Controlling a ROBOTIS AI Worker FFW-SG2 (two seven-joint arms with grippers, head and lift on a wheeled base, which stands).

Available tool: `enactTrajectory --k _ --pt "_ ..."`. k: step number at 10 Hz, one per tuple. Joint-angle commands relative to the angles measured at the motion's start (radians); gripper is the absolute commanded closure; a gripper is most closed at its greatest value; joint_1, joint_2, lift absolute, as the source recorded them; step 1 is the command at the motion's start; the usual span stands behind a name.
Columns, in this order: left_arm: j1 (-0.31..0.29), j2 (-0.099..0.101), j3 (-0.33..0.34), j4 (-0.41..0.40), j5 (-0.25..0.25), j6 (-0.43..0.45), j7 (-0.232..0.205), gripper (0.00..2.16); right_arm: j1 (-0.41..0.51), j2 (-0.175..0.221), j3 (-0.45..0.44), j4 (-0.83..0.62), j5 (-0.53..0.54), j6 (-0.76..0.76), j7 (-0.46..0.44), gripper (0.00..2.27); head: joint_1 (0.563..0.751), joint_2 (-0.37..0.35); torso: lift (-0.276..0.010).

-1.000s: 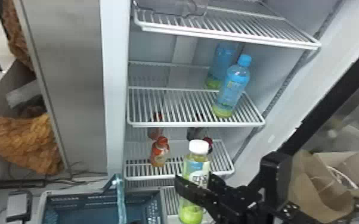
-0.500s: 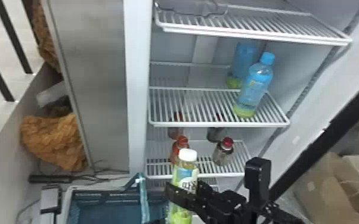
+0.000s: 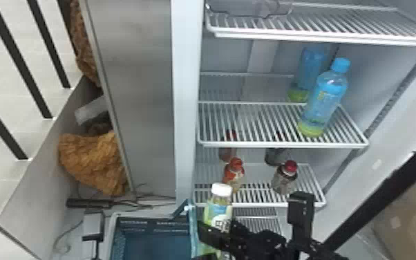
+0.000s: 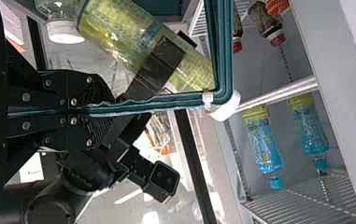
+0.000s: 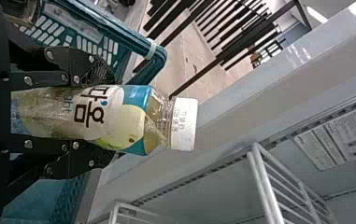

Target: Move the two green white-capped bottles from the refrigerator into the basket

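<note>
Green white-capped bottle (image 3: 220, 211) is hanging in the right gripper (image 5: 108, 116), cap up, just beside the wall of the basket (image 3: 193, 238) on the refrigerator side. Both right fingers are holding its body, parted by about its thickness. The left gripper (image 4: 110, 111) is pinching the basket's rim, its fingers nearly together.

The step in hand is looking like the delivery of a bottle, with the refrigerator part behind it. The next move is calling for bringing the bottle over the rim, base clear of the edge, then lowering it and letting go; a low pass would be risking a knock against the wall.

The left wrist view is showing the bottle slanting behind the rim, plus a second white cap (image 4: 65, 32), which I am guessing belongs to the other bottle, perhaps already in the basket. The right wrist view is giving the label and the cap close up. The head view is laying out the shelves, with a blue-capped bottle (image 3: 324, 100) standing on the middle one
</note>
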Motion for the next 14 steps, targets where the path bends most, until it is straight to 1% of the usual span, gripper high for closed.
enactTrajectory --k 1,2,3,4,5,6,10,12,13,14 --pt "0.0 0.0 -0.001 0.0 -0.002 0.003 0.0 1.19 -0.001 -0.002 -0.002 0.012 -0.009 -0.007 0.005 0.88 0.695 -0.084 -0.004" --pt "-0.002 0.002 -0.003 0.0 -0.002 0.005 0.002 1.19 -0.004 -0.002 0.0 0.032 -0.027 -0.03 0.014 0.64 0.695 -0.083 -0.004" --pt "-0.002 0.002 -0.005 0.0 -0.004 0.005 0.002 1.19 -0.009 -0.005 0.002 0.042 -0.031 -0.03 0.023 0.31 0.695 -0.083 -0.004" --pt "-0.002 0.002 -0.005 0.0 -0.006 0.008 0.002 1.19 -0.014 -0.008 0.008 0.049 -0.033 -0.032 0.032 0.11 0.695 -0.081 -0.004" --pt "-0.002 0.002 -0.005 0.0 -0.006 0.008 0.002 1.19 -0.016 -0.009 0.008 0.061 -0.041 -0.044 0.038 0.09 0.695 -0.077 -0.004" --pt "-0.002 0.002 -0.005 0.0 -0.006 0.008 0.002 1.19 -0.014 -0.009 0.008 0.064 -0.043 -0.054 0.04 0.12 0.695 -0.075 -0.004" --pt "0.0 0.002 -0.001 0.0 -0.004 0.008 0.002 1.19 -0.009 -0.008 0.0 0.051 -0.033 -0.061 0.04 0.12 0.695 -0.077 -0.004" --pt "0.002 0.002 0.001 0.0 -0.004 0.008 0.002 1.19 0.013 -0.003 -0.02 -0.034 0.057 -0.015 0.011 0.12 0.695 -0.083 -0.004" --pt "0.002 0.002 0.001 0.0 -0.004 0.008 0.002 1.19 0.038 0.008 -0.038 -0.093 0.117 -0.003 -0.012 0.12 0.695 -0.099 -0.004" --pt "0.002 0.002 0.001 0.0 -0.002 0.008 0.002 1.19 0.062 0.017 -0.062 -0.138 0.151 0.007 -0.035 0.12 0.695 -0.121 -0.004"
